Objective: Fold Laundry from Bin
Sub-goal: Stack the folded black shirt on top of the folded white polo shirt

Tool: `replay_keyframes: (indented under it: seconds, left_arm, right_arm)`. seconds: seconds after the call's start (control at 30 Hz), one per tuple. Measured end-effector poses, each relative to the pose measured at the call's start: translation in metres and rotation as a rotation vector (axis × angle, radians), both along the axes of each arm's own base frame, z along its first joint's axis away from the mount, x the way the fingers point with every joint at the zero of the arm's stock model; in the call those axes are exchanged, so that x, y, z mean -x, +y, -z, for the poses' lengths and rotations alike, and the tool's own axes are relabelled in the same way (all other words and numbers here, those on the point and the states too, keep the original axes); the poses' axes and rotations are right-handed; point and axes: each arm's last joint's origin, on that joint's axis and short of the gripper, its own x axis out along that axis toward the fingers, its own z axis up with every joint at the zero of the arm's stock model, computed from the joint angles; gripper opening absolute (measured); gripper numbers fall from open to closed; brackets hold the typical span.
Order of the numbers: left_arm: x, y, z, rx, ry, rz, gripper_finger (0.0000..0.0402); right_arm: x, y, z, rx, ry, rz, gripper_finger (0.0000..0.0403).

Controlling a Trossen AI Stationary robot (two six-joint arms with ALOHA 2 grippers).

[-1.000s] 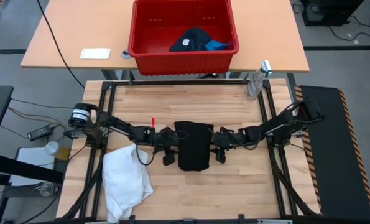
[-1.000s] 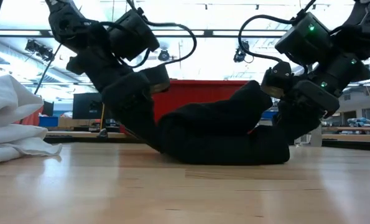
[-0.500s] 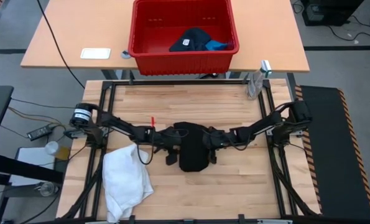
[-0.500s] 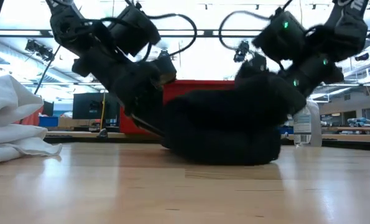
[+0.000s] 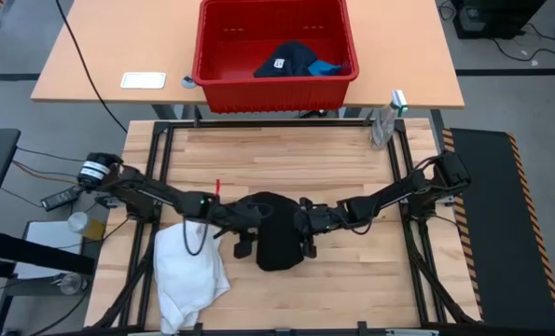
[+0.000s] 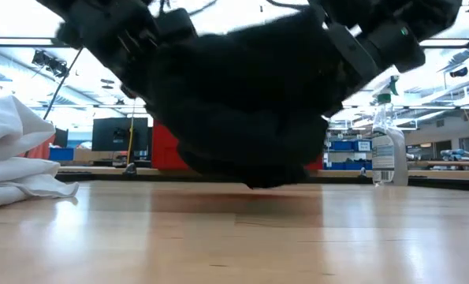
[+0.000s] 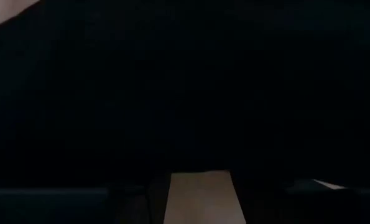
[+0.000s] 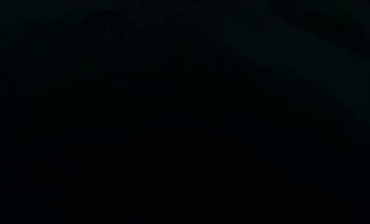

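Note:
The black garment [image 5: 277,235] hangs bunched between my two grippers over the middle of the table. In the low view it [image 6: 250,102] fills the upper middle. My left gripper [image 5: 243,230] is at its left side and my right gripper [image 5: 307,228] at its right side, both shut on it. Black cloth covers both wrist views. The large white garment [image 5: 191,273] lies crumpled on the table near the front left. The red bin [image 5: 212,73] stands on the far table and holds the navy garment with a white tag [image 5: 286,60] and the small blue one [image 5: 329,67]. My left gripper holds the black garment's left side [image 5: 258,226], slanting down from the table's left. The cloth hides the fingers. The garment hangs slack below the hold; whether its lowest fold [image 6: 254,183] touches the table, I cannot tell. My right gripper holds the black garment's right side [image 5: 294,224], slanting down from the table's right. The cloth hides the fingers and fills the right wrist view. The garment sags in a bunch between the two grippers.
A spray bottle [image 5: 385,119] stands at the table's far right corner and also shows in the low view [image 6: 388,150]. A small white card [image 5: 143,80] lies on the far table, left of the bin. The white garment [image 6: 13,158] takes up the front left.
My right gripper has gone toward the table's left, closing on my left gripper, and both have risen. The black garment, which lay thick and folded on the table, has bunched up, lifted, and shifted toward the table's left and near edge.

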Motion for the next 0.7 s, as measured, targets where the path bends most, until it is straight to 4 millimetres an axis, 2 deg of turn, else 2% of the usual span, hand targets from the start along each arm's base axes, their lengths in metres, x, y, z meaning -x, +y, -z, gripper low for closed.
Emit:
replay_keyframes:
  seconds: [0.27,0.5,0.7]
  left_arm:
    - [0.025,-0.021,-0.023,-0.025,0.017,-0.005,0.016]
    - [0.03,-0.045,-0.059,-0.089,0.061,0.017,0.016]
    - [0.036,-0.056,-0.075,-0.07,0.124,-0.003,0.016]
  right_arm:
    - [-0.017,0.009,-0.027,0.037,-0.04,-0.002,0.0148]
    - [-0.029,0.015,-0.048,0.023,-0.104,-0.017,0.0148]
    - [-0.045,0.027,-0.066,0.012,-0.156,-0.033,0.0148]
